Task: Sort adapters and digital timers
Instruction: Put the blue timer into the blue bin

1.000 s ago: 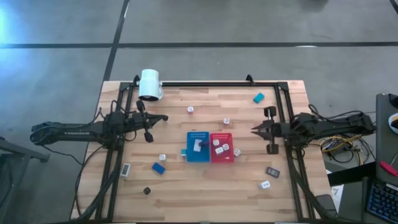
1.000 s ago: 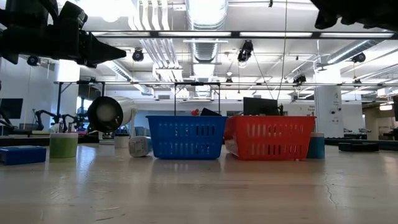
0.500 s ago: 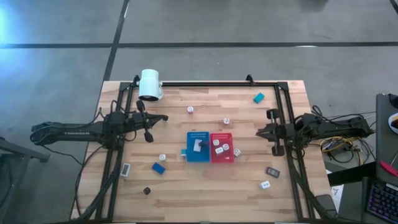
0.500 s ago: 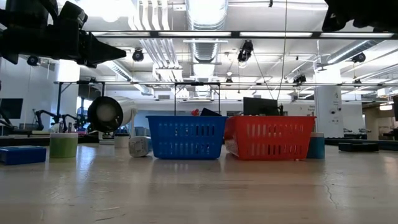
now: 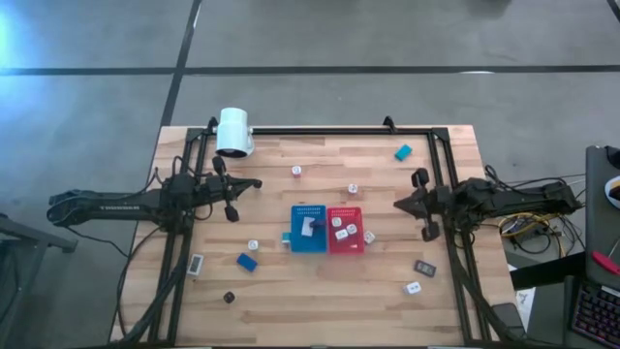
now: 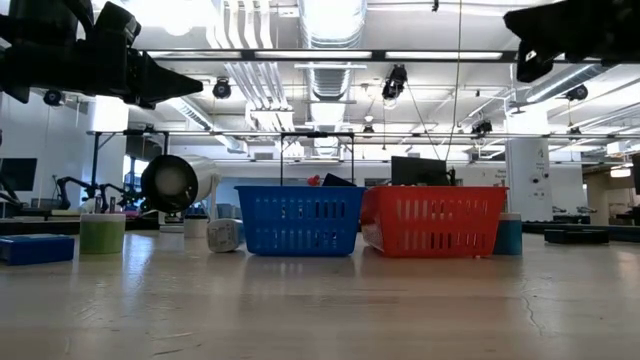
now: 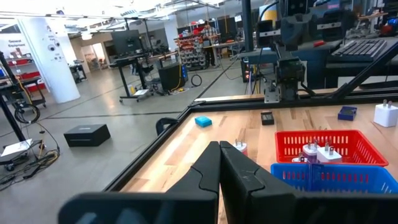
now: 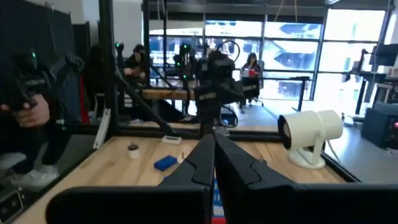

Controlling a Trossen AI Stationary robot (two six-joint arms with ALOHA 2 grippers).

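Two dark jointed arms; black cabling; matte pointed gripper fingers (image 7: pixel 217 171)

Your wooden tabletop (image 5: pixel 291 281) carries a blue basket (image 5: pixel 308 230) and red basket (image 5: pixel 345 230) mid-frame, a white cylinder (image 5: pixel 233 132) upper left, with adapters (image 5: pixel 296 171) and digital timers (image 5: pixel 403 152) scattered around.

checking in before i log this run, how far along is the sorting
Partly done. The red basket holds a few white adapters, and the blue basket holds one pale piece. Nothing is in hand: the left pincer and right pincer are both shut and empty, hovering at the table's sides. Still loose on the table: the teal timer, blue timer, dark grey timer and several adapters.
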